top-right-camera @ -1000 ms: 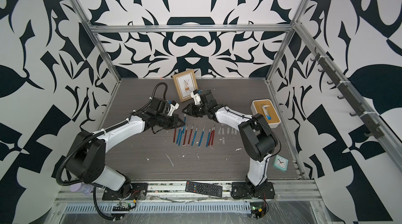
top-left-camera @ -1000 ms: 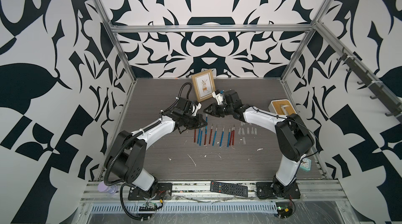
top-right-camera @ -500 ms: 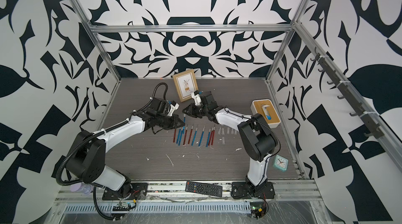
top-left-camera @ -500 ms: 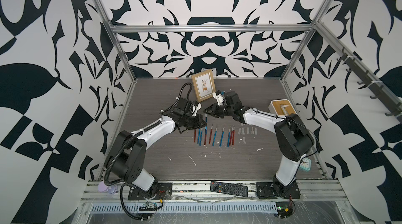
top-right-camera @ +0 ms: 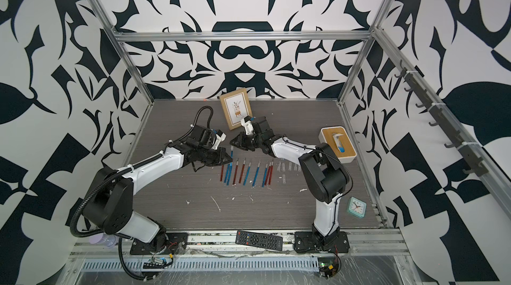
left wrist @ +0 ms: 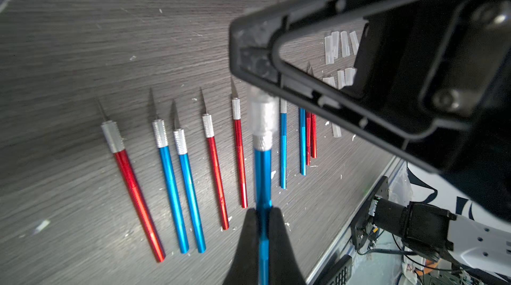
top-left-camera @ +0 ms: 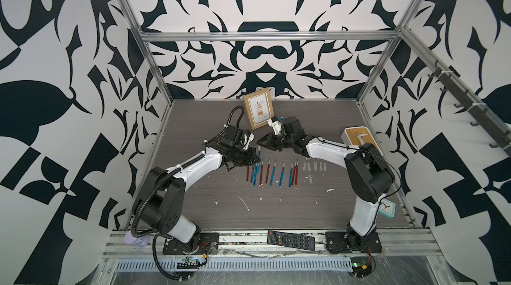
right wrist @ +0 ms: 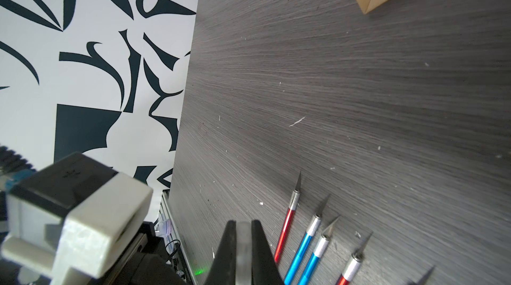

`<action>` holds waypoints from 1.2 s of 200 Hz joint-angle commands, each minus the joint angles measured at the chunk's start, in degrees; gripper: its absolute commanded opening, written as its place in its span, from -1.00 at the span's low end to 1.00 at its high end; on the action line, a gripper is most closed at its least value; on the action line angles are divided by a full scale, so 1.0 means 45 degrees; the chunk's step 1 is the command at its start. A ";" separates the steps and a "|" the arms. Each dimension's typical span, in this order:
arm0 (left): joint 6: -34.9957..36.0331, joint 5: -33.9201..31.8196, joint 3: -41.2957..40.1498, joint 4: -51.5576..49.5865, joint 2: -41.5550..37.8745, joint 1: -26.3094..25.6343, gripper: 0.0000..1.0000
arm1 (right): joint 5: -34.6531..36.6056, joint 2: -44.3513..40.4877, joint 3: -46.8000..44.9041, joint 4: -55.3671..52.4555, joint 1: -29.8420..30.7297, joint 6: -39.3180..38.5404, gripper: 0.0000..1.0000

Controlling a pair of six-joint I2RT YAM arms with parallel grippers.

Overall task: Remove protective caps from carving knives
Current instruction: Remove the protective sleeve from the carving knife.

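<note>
My left gripper (left wrist: 262, 214) is shut on the handle of a blue carving knife (left wrist: 262, 175) held above the table. A translucent protective cap (left wrist: 262, 112) still covers its collar and blade. My right gripper (right wrist: 243, 225) is shut on that cap (right wrist: 243, 245) at the knife's tip. Both top views show the two grippers, left (top-left-camera: 255, 159) and right (top-left-camera: 260, 142), meeting at the held knife (top-right-camera: 231, 153). Several bare-bladed red and blue carving knives (top-left-camera: 272, 171) lie in a row on the table. Several loose caps (top-left-camera: 315, 166) lie to their right.
A framed picture (top-left-camera: 258, 109) leans just behind the grippers. A wood-lidded white box (top-left-camera: 359, 138) stands at the right and a small clock (top-left-camera: 387, 209) lies near the right arm's base. A black remote (top-left-camera: 290, 239) lies on the front rail. White flecks dot the table.
My right gripper's jaws have closed onto the cap at the tip of the held knife. Both arms have hardly moved.
</note>
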 commanded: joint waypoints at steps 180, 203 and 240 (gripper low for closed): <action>0.0415 0.0565 -0.0835 -0.1941 -0.0822 -0.0179 -1.00 | 0.0467 0.0336 0.1266 0.1267 -0.0674 -0.0052 -0.86; 0.0418 0.0561 -0.0835 -0.1973 -0.0827 -0.0218 -1.00 | 0.0404 0.0361 0.1321 0.1293 -0.0778 -0.0053 -0.86; 0.0437 0.0617 -0.0836 -0.2038 -0.0801 -0.0274 -1.00 | 0.0401 0.0305 0.1309 0.1299 -0.0973 -0.0047 -0.86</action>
